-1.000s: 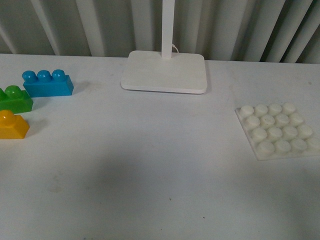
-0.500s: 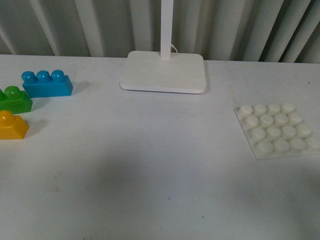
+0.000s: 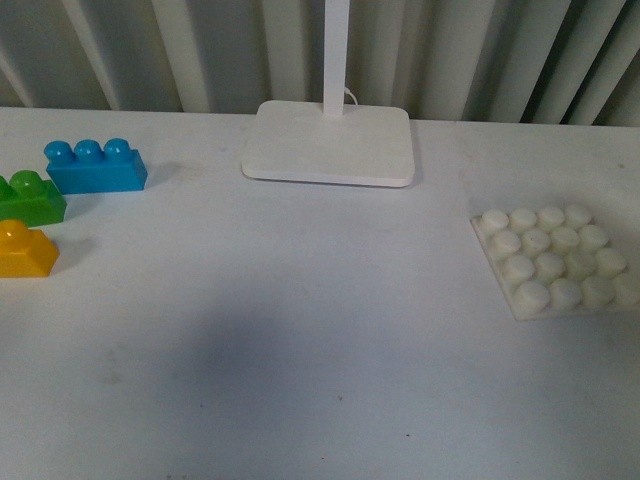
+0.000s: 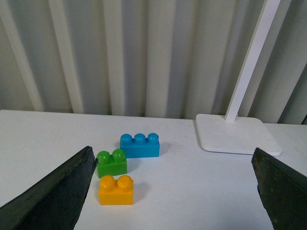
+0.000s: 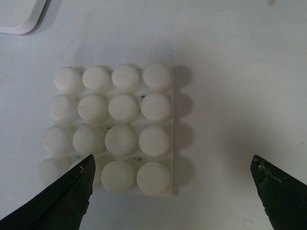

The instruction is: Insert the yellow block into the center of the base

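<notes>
Fingers [image 4: 53,196] of left gripper [image 4: 172,153] spread wide, nothing held. Right gripper [image 5: 171,162] likewise spread and empty, above the base [image 5: 112,129]. Yellow block [image 3: 25,250] upright on table [image 3: 300,350], far left, studs up. Base far right, well apart from it. Green brick [image 3: 30,198] just behind yellow block; blue brick [image 3: 95,167] beyond that. White slab [image 3: 330,143] with pole at back centre.

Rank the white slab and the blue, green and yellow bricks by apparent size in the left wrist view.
1. Smooth white plastic slab with pole
2. Blue three-stud plastic brick
3. Yellow two-stud plastic block and green two-stud plastic brick: these look alike, and the yellow one sits nearer, so they are unranked.
</notes>
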Tool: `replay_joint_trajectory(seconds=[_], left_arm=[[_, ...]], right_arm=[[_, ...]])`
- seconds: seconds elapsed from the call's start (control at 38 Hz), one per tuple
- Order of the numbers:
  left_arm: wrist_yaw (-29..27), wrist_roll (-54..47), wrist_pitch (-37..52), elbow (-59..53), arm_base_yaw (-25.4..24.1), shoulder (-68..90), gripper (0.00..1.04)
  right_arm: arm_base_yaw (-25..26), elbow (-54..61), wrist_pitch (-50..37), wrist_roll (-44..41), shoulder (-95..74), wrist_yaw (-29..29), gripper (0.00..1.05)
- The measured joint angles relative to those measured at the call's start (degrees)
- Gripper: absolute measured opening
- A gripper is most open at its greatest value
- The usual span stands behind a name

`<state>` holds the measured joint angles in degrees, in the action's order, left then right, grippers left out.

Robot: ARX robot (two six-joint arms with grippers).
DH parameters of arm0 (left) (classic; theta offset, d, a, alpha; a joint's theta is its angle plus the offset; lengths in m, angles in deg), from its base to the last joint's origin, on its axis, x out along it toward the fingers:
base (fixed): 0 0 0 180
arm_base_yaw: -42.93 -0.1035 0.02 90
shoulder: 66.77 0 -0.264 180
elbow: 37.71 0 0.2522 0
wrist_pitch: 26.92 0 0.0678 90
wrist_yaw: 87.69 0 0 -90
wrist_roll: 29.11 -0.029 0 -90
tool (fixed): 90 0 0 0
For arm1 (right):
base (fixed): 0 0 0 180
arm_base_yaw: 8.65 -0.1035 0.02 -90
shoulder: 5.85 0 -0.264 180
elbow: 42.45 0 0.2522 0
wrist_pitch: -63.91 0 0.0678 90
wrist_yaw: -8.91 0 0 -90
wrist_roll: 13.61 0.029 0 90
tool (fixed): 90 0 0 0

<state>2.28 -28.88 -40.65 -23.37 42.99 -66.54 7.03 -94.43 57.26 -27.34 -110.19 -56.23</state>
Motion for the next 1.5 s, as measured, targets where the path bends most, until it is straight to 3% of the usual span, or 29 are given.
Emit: replay_joint_trajectory(seconds=[0.39,0.92,1.5], left_arm=[[0.02,0.00,0.00,0.00,0.00,0.00,0.98],[0.02,0.00,0.00,0.00,0.00,0.00,0.98],[0.02,0.00,0.00,0.00,0.00,0.00,0.98]], right_arm=[[-9.29,-9.27,0.92,2.08,-12.87,-5.38,0.95],[-14.12,-12.79,2.75,7.34,-17.38,-8.09,0.95],[-34.05,-16.48,6.45,24.74,-17.64,-14.67,0.95]])
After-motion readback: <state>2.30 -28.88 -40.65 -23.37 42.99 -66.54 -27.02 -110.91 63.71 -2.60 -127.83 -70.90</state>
